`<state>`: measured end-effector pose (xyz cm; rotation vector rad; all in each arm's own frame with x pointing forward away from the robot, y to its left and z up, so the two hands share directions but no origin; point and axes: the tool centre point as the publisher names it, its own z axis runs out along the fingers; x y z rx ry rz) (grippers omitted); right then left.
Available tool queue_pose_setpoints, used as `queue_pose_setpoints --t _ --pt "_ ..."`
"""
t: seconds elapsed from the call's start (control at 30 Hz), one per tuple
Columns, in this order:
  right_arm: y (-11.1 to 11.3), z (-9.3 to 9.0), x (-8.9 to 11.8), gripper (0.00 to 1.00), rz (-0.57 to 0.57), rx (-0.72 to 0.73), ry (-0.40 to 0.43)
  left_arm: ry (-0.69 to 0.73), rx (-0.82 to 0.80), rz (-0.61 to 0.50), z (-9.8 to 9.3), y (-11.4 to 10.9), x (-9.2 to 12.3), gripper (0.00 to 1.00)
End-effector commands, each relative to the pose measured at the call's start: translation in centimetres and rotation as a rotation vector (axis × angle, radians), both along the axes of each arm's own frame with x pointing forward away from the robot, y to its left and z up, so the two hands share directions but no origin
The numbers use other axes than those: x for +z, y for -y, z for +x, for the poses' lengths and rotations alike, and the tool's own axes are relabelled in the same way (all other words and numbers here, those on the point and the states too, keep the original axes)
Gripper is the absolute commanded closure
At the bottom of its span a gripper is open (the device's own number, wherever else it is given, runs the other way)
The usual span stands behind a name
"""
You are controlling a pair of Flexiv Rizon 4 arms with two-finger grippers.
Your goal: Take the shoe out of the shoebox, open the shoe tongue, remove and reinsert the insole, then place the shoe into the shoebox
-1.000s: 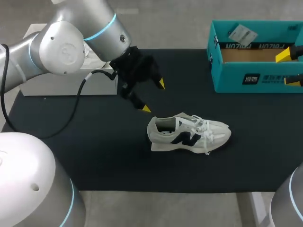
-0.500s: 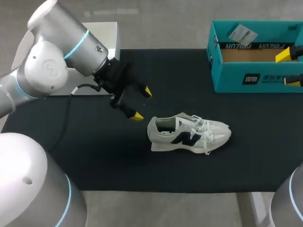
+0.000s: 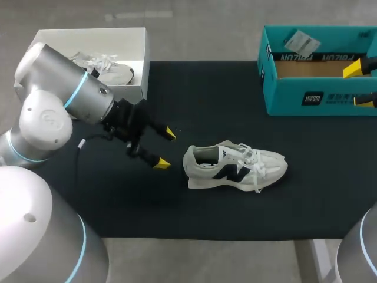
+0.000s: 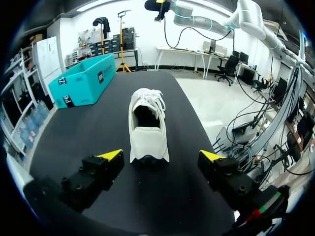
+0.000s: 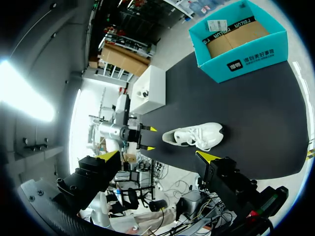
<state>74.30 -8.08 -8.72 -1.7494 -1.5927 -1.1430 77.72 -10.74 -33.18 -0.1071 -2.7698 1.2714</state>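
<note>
Left pincer [image 3: 165,148] hovering low toward desk's [image 3: 118,200] left edge, my fingers wide apart, nothing in them. Right pincer [image 3: 360,85] spread too, up by far right corner at teal shoebox [image 3: 312,97]. White box [image 3: 88,41] on far left corner, second shoe [image 3: 109,71] inside. White shoe [image 3: 235,168] upright mid-desk, outside shoebox, heel just ahead of left pincer.

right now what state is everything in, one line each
shoe: out of the box, upright on its sole on the table
teal shoebox: open, no shoe inside
white box: open, another shoe in it
left end effector: open, empty, just behind the shoe's heel, not touching
right end effector: open, empty, up by the teal shoebox
</note>
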Motion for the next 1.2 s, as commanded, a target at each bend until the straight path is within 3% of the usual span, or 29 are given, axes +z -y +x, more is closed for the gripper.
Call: queue_pose_setpoints --t 0.03,0.3,0.67,1.2 --pt "0.0 0.1 0.0 0.00 -0.002 0.000 -0.002 -0.013 0.022 -0.044 0.0 0.3 -2.3 0.00" --pt "0.0 0.1 0.0 0.00 -0.002 0.000 -0.002 -0.016 0.076 -0.065 0.9 0.0 -5.1 0.00" --pt "0.0 0.1 0.0 0.00 -0.002 0.000 -0.002 -0.011 0.120 -0.083 1.3 2.1 -7.6 0.00" --pt "0.0 0.1 0.0 0.00 -0.002 0.000 -0.002 -0.004 0.123 -0.122 2.2 4.9 -9.0 0.00"
